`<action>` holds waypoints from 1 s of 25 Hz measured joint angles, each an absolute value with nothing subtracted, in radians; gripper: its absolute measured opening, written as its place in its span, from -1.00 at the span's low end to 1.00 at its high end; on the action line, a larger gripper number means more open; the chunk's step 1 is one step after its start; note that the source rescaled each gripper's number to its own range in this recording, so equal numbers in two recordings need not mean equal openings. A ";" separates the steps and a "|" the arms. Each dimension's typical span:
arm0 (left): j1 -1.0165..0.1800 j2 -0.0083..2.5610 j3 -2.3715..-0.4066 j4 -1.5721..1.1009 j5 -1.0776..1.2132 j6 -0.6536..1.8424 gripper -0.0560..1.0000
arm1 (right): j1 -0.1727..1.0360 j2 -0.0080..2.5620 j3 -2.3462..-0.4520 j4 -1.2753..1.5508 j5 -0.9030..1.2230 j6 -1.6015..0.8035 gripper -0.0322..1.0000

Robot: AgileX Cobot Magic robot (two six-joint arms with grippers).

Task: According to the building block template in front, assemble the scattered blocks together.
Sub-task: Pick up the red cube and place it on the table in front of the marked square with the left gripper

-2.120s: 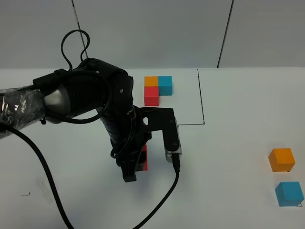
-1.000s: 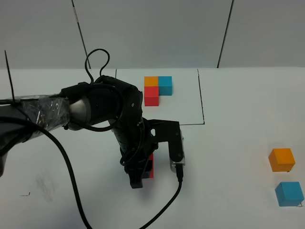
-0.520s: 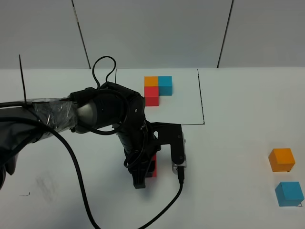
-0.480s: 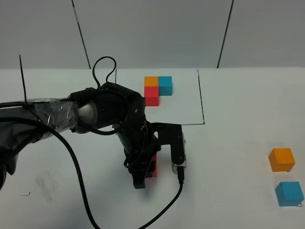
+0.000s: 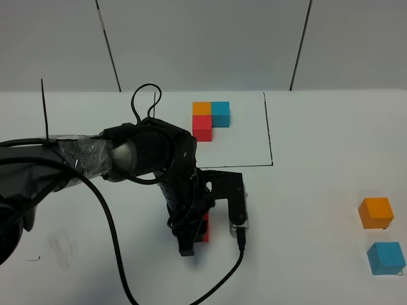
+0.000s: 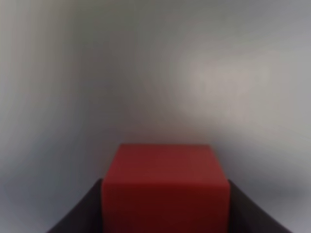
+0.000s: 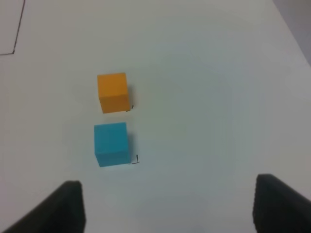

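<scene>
The template, an L of orange (image 5: 201, 108), blue (image 5: 220, 113) and red (image 5: 202, 129) cubes, sits at the back inside a thin black-lined rectangle (image 5: 269, 136). My left gripper (image 5: 196, 235) is shut on the scattered red cube (image 5: 205, 227), in front of the rectangle; whether the cube touches the table I cannot tell. The left wrist view shows this red cube (image 6: 165, 187) between dark fingers (image 6: 77, 218). The scattered orange cube (image 5: 375, 212) and sky-blue cube (image 5: 385, 257) lie at the far right. My right gripper (image 7: 170, 208) hangs open above them, short of the orange cube (image 7: 112, 91) and blue cube (image 7: 112, 143).
The left arm's black cable (image 5: 108, 229) loops across the white table (image 5: 305, 203) on the left and trails to the front edge. A grey wall (image 5: 203, 44) with dark seams stands behind the table.
The left arm has carried the red cube a little to the right and toward the front of the table. The orange and blue cubes have not moved.
</scene>
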State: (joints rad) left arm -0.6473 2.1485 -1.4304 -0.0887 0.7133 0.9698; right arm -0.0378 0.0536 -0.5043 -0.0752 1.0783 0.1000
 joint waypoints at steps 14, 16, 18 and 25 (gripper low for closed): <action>-0.647 2.151 -1.430 -0.090 0.701 0.970 -0.89 | -0.038 0.054 -0.504 -0.075 1.078 0.100 0.02; -0.647 2.151 -1.430 -0.090 0.701 0.970 -0.89 | -0.038 0.054 -0.504 -0.075 1.078 0.100 0.02; -0.647 2.151 -1.430 -0.090 0.702 0.970 -0.89 | -0.038 0.054 -0.504 -0.075 1.078 0.100 0.02; -0.647 2.151 -1.430 -0.095 0.704 0.970 -0.86 | -0.038 0.054 -0.504 -0.075 1.078 0.100 0.02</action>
